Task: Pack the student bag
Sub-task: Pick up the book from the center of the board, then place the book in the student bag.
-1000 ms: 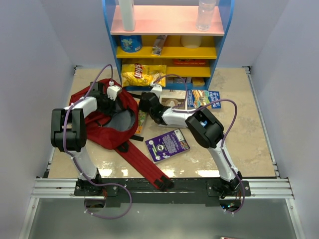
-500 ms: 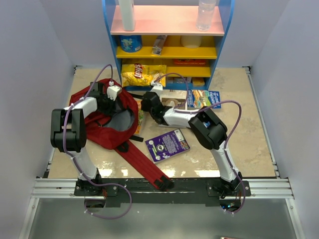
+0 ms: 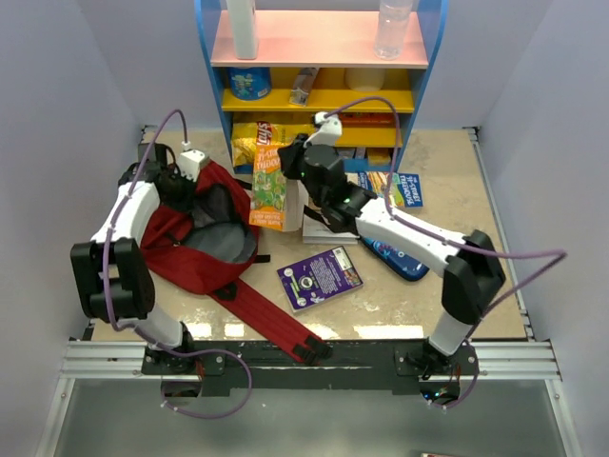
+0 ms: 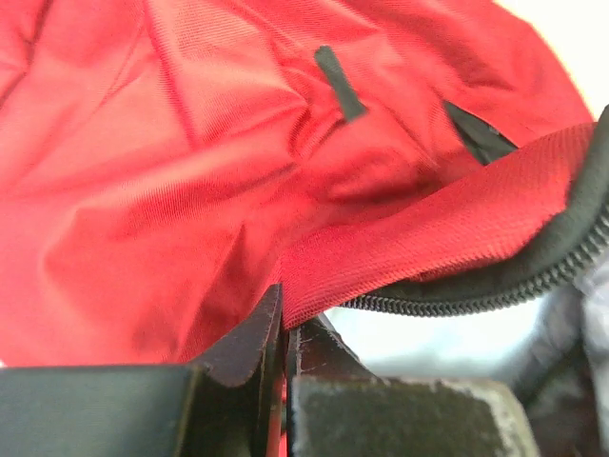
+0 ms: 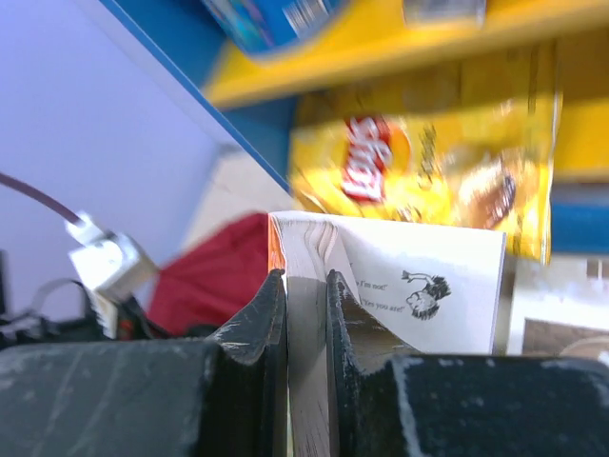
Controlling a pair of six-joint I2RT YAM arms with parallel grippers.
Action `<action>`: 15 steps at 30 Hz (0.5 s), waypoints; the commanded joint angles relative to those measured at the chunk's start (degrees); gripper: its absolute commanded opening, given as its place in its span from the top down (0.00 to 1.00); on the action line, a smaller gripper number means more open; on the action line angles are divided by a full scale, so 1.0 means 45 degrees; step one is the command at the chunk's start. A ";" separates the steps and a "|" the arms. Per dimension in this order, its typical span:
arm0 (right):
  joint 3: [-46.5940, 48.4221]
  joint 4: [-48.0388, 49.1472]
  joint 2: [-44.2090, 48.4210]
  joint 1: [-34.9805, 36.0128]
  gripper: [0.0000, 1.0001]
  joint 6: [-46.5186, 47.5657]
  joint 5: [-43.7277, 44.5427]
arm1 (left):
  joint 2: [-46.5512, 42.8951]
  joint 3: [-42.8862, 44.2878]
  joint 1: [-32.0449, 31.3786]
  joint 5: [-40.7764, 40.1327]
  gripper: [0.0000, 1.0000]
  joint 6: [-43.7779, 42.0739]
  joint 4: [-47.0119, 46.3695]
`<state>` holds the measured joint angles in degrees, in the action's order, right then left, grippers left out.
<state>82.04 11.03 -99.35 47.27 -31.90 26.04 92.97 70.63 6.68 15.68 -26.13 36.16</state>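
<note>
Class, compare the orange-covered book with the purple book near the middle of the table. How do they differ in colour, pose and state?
The orange-covered book is clamped in the right gripper; the purple book is touched by neither gripper. The orange-covered book hangs on edge beside the student bag; the purple book lies flat on the table. One cover is orange and green, the other purple. Both are thin books, both outside the bag.
</note>
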 commanded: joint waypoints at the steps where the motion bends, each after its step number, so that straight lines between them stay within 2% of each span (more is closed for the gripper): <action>1: 0.0244 0.0482 0.1861 0.0453 1.00 -0.0040 0.0228 | -0.1478 0.0690 -0.0077 0.0655 1.00 -0.0112 0.1337; 4: 0.0479 0.0052 0.2506 0.0999 1.00 -0.0390 0.0209 | -0.2142 0.0867 -0.0097 0.0812 1.00 0.0123 0.1553; 7: 0.0383 -0.0534 0.2975 0.1312 1.00 -0.1599 0.0092 | -0.2650 0.1042 -0.0136 0.1103 1.00 0.0240 0.1981; 15: -0.1685 -0.0849 0.3523 0.2133 1.00 -0.4529 -0.0747 | -0.3803 0.0594 -0.0409 0.3076 1.00 -0.0267 0.3115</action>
<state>77.95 6.20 -85.76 55.92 -43.03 24.64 79.66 72.64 5.76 21.78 -26.22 46.81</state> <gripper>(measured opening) 0.158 0.039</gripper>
